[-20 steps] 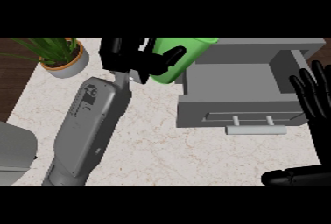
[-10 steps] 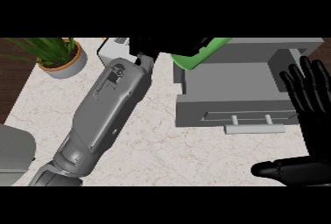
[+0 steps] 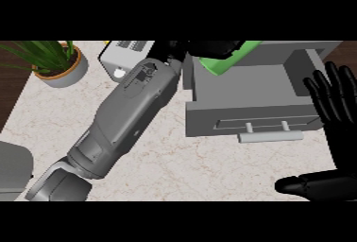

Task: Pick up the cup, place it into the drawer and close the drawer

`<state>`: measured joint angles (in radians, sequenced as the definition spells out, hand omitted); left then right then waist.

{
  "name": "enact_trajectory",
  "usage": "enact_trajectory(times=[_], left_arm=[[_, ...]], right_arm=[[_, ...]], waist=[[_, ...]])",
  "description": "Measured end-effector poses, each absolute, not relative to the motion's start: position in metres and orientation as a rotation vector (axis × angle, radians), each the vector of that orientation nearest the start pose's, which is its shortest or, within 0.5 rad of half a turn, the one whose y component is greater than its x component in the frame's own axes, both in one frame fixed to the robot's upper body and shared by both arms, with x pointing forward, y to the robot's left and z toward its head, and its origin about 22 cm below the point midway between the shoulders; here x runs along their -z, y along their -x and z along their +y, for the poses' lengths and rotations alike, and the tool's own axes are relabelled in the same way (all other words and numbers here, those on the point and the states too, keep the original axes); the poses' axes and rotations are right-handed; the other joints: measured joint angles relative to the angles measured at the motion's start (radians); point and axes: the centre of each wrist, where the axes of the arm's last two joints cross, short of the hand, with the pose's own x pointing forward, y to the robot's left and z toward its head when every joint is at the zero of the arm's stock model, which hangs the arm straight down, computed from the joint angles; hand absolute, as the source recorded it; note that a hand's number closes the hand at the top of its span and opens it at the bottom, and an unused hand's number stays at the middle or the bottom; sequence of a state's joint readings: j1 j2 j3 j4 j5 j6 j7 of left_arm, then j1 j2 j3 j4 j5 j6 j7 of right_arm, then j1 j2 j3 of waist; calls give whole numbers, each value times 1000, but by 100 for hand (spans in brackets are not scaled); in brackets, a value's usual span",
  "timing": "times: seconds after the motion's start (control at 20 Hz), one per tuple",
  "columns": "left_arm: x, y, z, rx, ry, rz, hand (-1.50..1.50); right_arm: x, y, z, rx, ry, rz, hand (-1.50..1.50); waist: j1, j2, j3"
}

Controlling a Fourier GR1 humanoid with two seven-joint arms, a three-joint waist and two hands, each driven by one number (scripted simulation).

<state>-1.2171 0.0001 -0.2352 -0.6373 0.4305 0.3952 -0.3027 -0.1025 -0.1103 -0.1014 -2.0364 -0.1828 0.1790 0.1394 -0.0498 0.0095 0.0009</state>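
**Head view: cup finally made it over the open drawer**

Starting closest to the robot: the right hand [image 3: 340, 134] is parked at the right edge, fingers straight and up, holding nothing. It hasn't budged in the last second, so it's just resting. The pale counter [image 3: 181, 165] runs under everything.

Next out is the drawer [image 3: 209, 123], pulled open with its handle [image 3: 270, 136] facing the robot. All I can see inside is its grey floor.

The big change is the left forearm [image 3: 129, 118]. It has stretched out a lot farther and swung right. A second ago the green cup [image 3: 223, 64] was hanging left of the drawer unit; now it's over the drawer's back left corner, tilted. The left hand [image 3: 209, 48] is wrapped round its upper end, so it's gripped, not let go. I can't tell if the cup touches the drawer floor yet.

So my read: carrying is basically done, with lowering, releasing and shutting the drawer left to do.

Farthest back are a potted plant [image 3: 66, 71] and a white box [image 3: 122, 56], both well clear.
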Motion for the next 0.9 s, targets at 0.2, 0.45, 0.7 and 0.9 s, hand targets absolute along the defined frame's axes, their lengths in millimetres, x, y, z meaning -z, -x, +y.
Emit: enact_trajectory(times=[0.2,0.45,0.7,0.9], left_arm=[[-150,-430,26,162,161,-1923,150],[-143,-429,19,220,112,-1913,150],[-136,-430,17,283,57,-1893,150],[-132,-429,14,339,-5,-1884,-150]], right_arm=[[-144,-229,-255,-161,-163,-2002,-150],[-143,-229,-255,-169,-177,-1999,-150],[-140,-235,-248,-181,-194,-2004,-150],[-142,-240,-240,-188,-217,-2012,-150]], waist=[[-9,3,0],[-26,6,0],[-40,11,1],[-56,15,1]])
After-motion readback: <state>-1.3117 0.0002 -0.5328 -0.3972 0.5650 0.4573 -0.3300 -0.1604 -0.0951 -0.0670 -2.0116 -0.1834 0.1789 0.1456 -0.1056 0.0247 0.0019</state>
